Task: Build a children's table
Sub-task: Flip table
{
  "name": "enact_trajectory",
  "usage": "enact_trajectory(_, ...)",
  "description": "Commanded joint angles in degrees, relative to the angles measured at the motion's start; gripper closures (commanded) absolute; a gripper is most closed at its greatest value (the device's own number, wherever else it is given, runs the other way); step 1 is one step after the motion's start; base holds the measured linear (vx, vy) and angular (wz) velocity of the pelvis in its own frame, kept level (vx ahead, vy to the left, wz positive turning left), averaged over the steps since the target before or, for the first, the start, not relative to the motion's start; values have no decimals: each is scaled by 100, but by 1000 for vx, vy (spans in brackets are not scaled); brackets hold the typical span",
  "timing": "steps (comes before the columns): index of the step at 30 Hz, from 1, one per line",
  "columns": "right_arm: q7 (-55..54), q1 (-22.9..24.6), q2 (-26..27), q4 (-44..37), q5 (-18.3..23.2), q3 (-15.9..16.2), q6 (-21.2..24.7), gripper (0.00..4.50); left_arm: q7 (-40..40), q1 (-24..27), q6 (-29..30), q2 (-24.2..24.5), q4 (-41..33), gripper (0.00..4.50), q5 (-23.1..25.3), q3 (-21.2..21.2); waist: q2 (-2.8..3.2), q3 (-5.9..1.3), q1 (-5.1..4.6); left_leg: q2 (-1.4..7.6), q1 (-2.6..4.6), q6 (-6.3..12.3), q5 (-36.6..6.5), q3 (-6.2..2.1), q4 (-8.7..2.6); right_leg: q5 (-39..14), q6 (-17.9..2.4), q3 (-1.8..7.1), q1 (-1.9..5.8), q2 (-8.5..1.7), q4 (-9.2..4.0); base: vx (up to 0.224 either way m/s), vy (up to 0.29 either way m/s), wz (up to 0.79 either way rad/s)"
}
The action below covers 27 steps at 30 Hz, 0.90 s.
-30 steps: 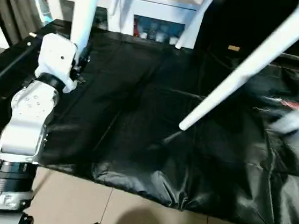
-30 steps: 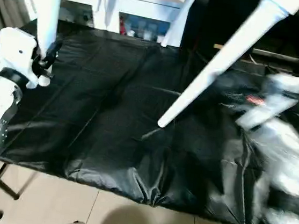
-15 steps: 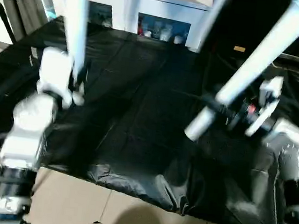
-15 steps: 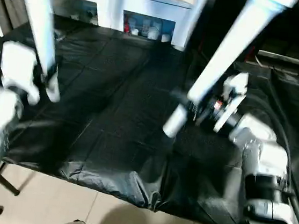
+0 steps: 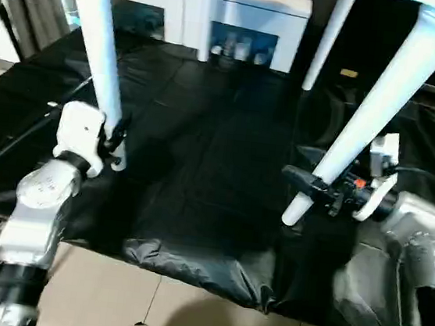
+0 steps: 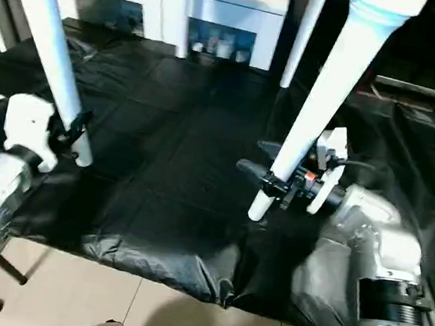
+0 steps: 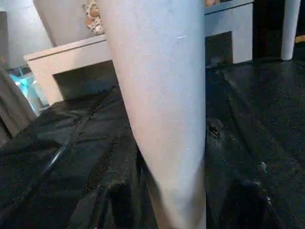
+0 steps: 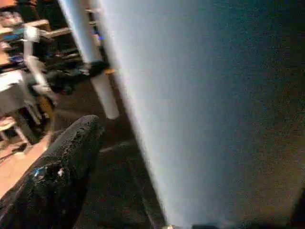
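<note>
White table legs, one clamped near its tip in each pincer, left and right.

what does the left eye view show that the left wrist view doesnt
Left eye view alone: the right gripper clamped on the near right table leg, the left gripper seen from outside, and the tiled floor. Left wrist view alone: a close look at the leg's surface. Both share the left leg, the black sheet and the white cabinet.
</note>
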Motion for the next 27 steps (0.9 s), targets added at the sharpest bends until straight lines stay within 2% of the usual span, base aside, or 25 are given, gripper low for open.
enact_trajectory(1,-126,-57,-2,-7,-39,-65,-80,0,-299,149,62,198,-114,293,427,-414,64,-348,-62,223,244,-394,-2515,-157,-526,-1545,-1011,141,79,-218,-455,0,0,0)
enact_trajectory(2,-163,-43,3,-25,-42,-76,-88,0,-400,213,102,233,-148,258,361,-415,88,-349,-58,218,246,-383,-2496,-159,-524,-1588,-999,144,76,-226,-453,0,0,0)
enact_trajectory(3,-238,8,28,-69,-81,-95,-151,0,-505,366,122,283,-226,258,260,-374,87,-349,-71,215,229,-373,-2463,-162,-526,-1591,-979,144,81,-224,-454,0,0,0)
enact_trajectory(4,-265,24,38,-80,-95,-105,-174,0,-505,408,128,284,-251,258,228,-348,61,-349,-85,221,220,-358,-2435,-161,-533,-1584,-980,144,83,-228,-446,0,0,0)
enact_trajectory(5,-365,103,81,-132,-133,-155,-269,0,-437,554,145,251,-359,218,108,-218,35,-346,-98,219,211,-339,-2416,-154,-532,-1588,-964,145,81,-223,-455,0,0,0)
enact_trajectory(6,-436,151,120,-166,-148,-194,-312,0,-402,627,148,245,-400,211,67,-162,53,-351,-113,220,208,-311,-2364,-151,-532,-1564,-952,150,80,-221,-447,0,0,0)
enact_trajectory(8,-717,369,256,-368,-150,-302,-402,0,-358,842,83,260,-428,206,-9,-10,16,-340,-119,220,197,-256,-2283,-139,-533,-1561,-942,157,77,-219,-461,0,0,0)
enact_trajectory(9,-843,517,319,-483,-151,-338,-442,0,-350,941,59,257,-461,185,-58,59,8,-348,-123,217,190,-215,-2193,-131,-531,-1590,-868,168,79,-220,-457,0,0,0)
enact_trajectory(10,-903,602,350,-538,-157,-345,-464,0,-360,987,41,257,-488,173,-90,86,14,-356,-114,217,193,-209,-2131,-128,-528,-1558,-857,169,84,-221,-462,0,0,0)
enact_trajectory(11,-1044,840,426,-683,-198,-347,-560,0,-367,1090,3,231,-568,168,-196,168,46,-353,-105,225,197,-199,-2060,-125,-532,-1451,-869,177,64,-213,-456,0,0,0)
enact_trajectory(14,-1240,1267,571,-981,-212,-378,-672,0,-394,1238,-74,221,-704,156,-303,234,59,-325,-104,226,212,-248,-2329,-121,-552,-1639,-830,177,36,-202,-495,0,0,0)
enact_trajectory(15,-1304,1406,613,-1088,-210,-389,-699,0,-409,1285,-94,217,-768,129,-348,246,68,-313,-111,225,214,-277,-2511,-136,-571,-1836,-785,173,37,-202,-515,0,0,0)
enact_trajectory(18,-1458,1880,688,-1427,-291,-431,-839,0,-407,1357,-100,174,-1069,120,-381,192,125,-293,-119,230,228,-345,-2764,-163,-587,-2015,-734,182,16,-210,-533,0,0,0)
enact_trajectory(20,-1558,2076,718,-1611,-325,-464,-861,0,-404,1376,-36,160,-1211,120,-372,129,100,-280,-122,235,231,-367,-2859,-166,-596,-2107,-670,188,17,-209,-555,0,0,0)
enact_trajectory(21,-1629,2218,735,-1764,-343,-490,-860,0,-443,1394,107,140,-1330,120,-430,77,148,-270,-130,235,240,-401,-2946,-170,-607,-2190,-648,190,5,-208,-574,0,0,0)
enact_trajectory(22,-1740,2377,718,-1980,-393,-516,-861,0,-411,1409,211,75,-1483,120,-476,48,160,-277,-137,220,238,-401,-2982,-183,-595,-2248,-634,188,13,-213,-561,0,0,0)
enact_trajectory(23,-1780,2432,711,-2058,-407,-525,-860,0,-399,1414,241,52,-1536,120,-489,38,141,-265,-144,226,226,-403,-2957,-177,-606,-2256,-607,193,18,-210,-577,0,0,0)
enact_trajectory(25,-2018,2767,648,-2534,-458,-598,-737,0,-278,1508,475,-93,-1907,120,-579,10,157,-269,-147,214,219,-362,-2893,-169,-589,-2274,-584,198,14,-205,-576,0,0,0)
enact_trajectory(27,-2080,2928,601,-2760,-475,-618,-671,0,-224,1580,599,-142,-2092,120,-630,-6,147,-269,-137,230,205,-320,-2762,-169,-594,-2185,-553,207,31,-206,-577,0,0,0)
